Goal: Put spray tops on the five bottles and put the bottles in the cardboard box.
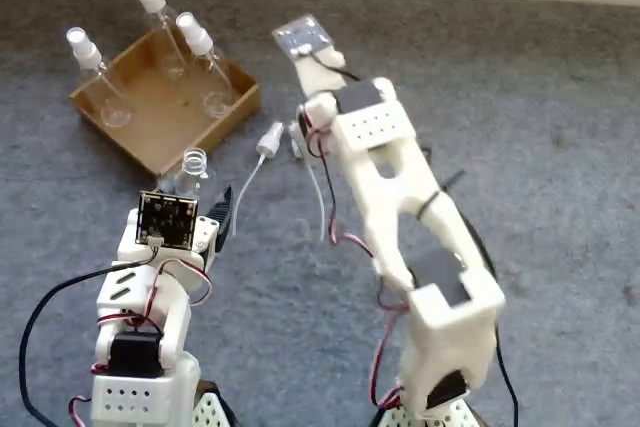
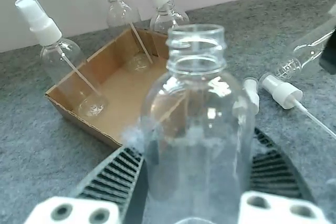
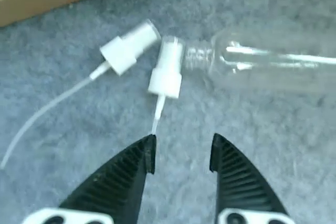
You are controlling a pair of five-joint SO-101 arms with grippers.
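My left gripper [image 2: 194, 174] is shut on a clear bottle [image 2: 194, 119] that stands upright with a bare threaded neck [image 1: 195, 161], just in front of the cardboard box [image 1: 150, 112]. Three bottles with white spray tops [image 1: 205, 62] stand in the box. My right gripper [image 3: 182, 153] hangs open close above the carpet. A loose spray top [image 3: 167, 74] lies just ahead of its fingertips, tube pointing at them. A second spray top [image 3: 128, 51] with a long tube lies beside it. An uncapped bottle [image 3: 262, 66] lies on its side, neck against the first top.
Grey carpet covers the table. The right arm [image 1: 400, 187] stretches from the near right to the middle. The long tube of one spray top [image 1: 245, 187] lies between the two arms. Open carpet lies to the right.
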